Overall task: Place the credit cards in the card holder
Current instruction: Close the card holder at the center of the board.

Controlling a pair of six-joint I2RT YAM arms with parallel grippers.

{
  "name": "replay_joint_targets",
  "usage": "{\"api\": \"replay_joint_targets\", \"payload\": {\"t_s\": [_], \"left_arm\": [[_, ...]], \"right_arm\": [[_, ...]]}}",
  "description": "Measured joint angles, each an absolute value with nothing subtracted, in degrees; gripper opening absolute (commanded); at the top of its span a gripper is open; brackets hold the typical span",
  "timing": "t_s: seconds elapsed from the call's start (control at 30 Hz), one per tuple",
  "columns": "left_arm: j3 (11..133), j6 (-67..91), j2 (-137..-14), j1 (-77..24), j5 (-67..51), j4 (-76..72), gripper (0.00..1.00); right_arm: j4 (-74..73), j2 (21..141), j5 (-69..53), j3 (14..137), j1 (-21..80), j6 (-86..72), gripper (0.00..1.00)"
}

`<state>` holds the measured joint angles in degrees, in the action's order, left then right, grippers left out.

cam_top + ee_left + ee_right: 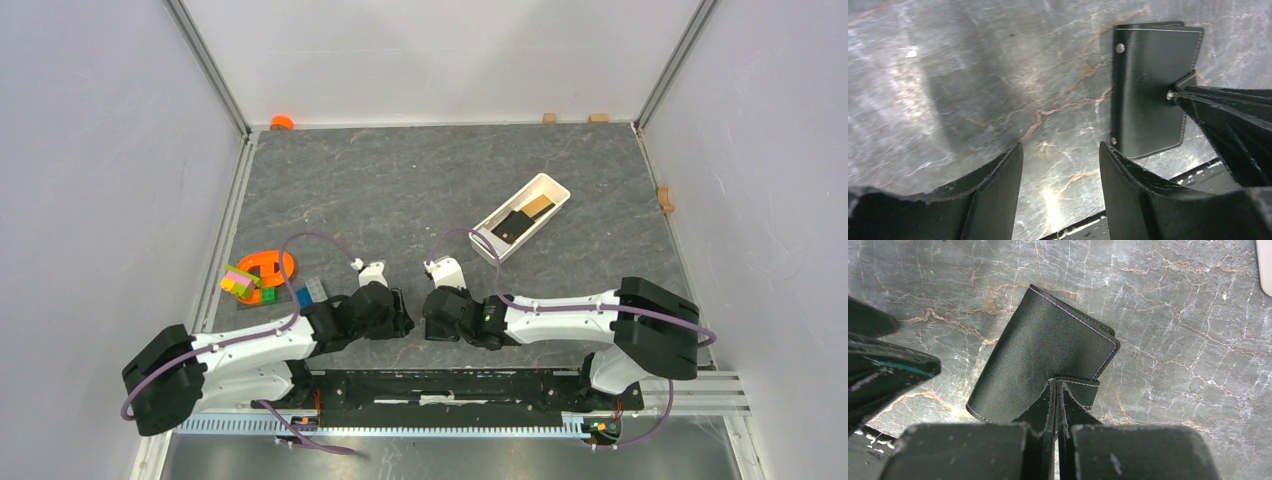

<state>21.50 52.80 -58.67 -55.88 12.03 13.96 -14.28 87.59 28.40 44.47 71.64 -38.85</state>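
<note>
The black card holder (1043, 350) lies folded on the grey mat; it also shows in the left wrist view (1148, 90). My right gripper (1055, 385) is shut on its snap tab (1080, 390). My left gripper (1060, 165) is open and empty just left of the holder, over bare mat. In the top view both grippers (400, 320) (432, 322) meet near the front middle and hide the holder. A black card (513, 226) and a tan card (538, 206) lie in the white tray (553, 184). No light blue card is in view.
An orange piece with coloured bricks (258, 278) and a small blue ridged block (310, 293) sit at the left. An orange cap (281, 122) and small wooden blocks (549, 117) (665, 197) lie by the walls. The black rail runs along the near edge.
</note>
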Motion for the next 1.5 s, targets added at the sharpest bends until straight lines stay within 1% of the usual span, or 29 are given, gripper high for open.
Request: {"api": "replay_joint_targets", "payload": {"t_s": [0.33,0.47,0.57,0.63,0.8,1.5], "left_arm": [[22.9,53.9,-67.1,-58.2,9.6,2.3,0.62],[24.6,54.0,-71.4,-59.0,8.8,-1.1,0.56],[25.3,54.0,-73.5,-59.5,8.6,-2.8,0.47],[25.6,54.4,-74.7,-59.6,8.5,-3.5,0.43],[27.4,55.2,-77.7,-59.7,8.8,-4.1,0.4],[31.4,55.6,-82.2,-60.3,9.8,-3.1,0.39]], "right_arm": [[-14.1,87.5,28.4,44.3,71.6,-39.3,0.0],[-14.0,87.5,29.1,44.2,71.7,-39.7,0.0],[-14.0,87.6,29.9,44.2,71.8,-40.3,0.0],[-14.0,87.6,30.5,44.2,71.9,-40.9,0.0],[-14.5,87.7,32.1,44.1,71.9,-42.2,0.0],[-12.8,85.0,34.7,40.7,71.0,-44.7,0.0]]}}
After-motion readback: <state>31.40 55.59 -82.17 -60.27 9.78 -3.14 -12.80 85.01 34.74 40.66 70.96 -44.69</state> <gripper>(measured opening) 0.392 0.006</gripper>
